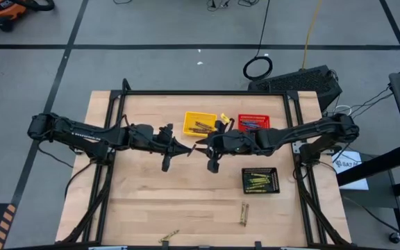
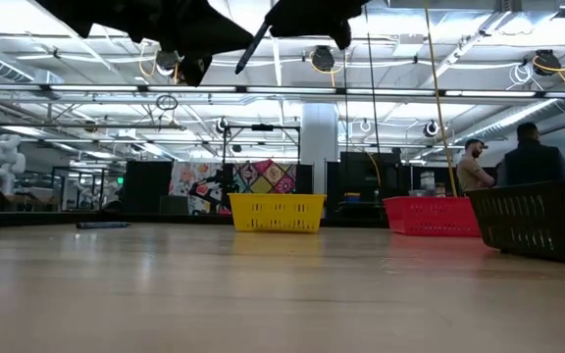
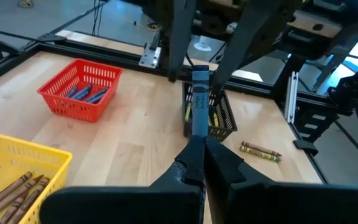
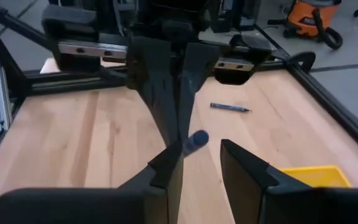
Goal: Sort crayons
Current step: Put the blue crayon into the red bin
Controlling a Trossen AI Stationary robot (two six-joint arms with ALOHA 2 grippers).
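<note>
My left gripper (image 3: 201,148) is shut on the middle of a blue crayon (image 3: 199,102), which it holds above the middle of the table. My right gripper (image 4: 199,163) faces it from the other side, open, its two fingers (image 3: 180,37) on either side of one tip of the crayon. One finger is close to the tip; a gap shows to the other. In the high view both grippers, left (image 1: 188,149) and right (image 1: 201,146), meet tip to tip. Loose olive crayons (image 1: 244,213) lie near the front right, more (image 1: 169,237) at the front edge, and a blue one (image 4: 230,107) under the left arm.
A yellow basket (image 1: 188,125) with brown crayons and a red basket (image 1: 253,116) with blue ones stand at the back. A black basket (image 1: 276,180) with olive crayons stands at the right. In the low view, people stand in the room behind.
</note>
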